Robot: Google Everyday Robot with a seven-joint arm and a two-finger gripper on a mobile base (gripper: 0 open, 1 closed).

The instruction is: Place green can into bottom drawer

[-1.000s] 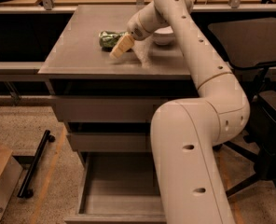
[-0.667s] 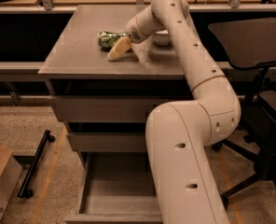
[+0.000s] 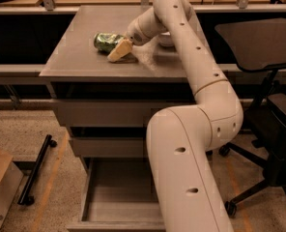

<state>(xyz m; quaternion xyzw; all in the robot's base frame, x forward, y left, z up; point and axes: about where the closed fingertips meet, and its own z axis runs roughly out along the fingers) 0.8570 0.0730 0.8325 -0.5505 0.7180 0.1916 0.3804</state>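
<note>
over the last second the gripper [image 3: 120, 51] creeps a little lower and leftward along the cabinet top [image 3: 75, 59], and the elbow of the arm [image 3: 206, 86] swings left with it. the green can [image 3: 103, 41] has been pushed a little to the left: it lies on its side on the cabinet top, with its near end right at the jaws and the rest of it stretching away to their left. the jaws seem to meet or overlap that end of the can, but whether they are released, clenched or already grasping it, i cannot tell from this angle.

my judgement is that this is the closing approach to the grasp, not the lift (the can has been pushed left but not raised). the carry and the drop are still to come.

the bottom drawer [image 3: 116, 204] stands pulled out well below the jaws and nearer the camera, its grey floor bare, so the destination looks ready. a white bowl [image 3: 165, 40] sits to the right of the jaws, partly hidden behind the wrist, apart from the can. a nudge here could roll the can further left, away from the jaws.
</note>
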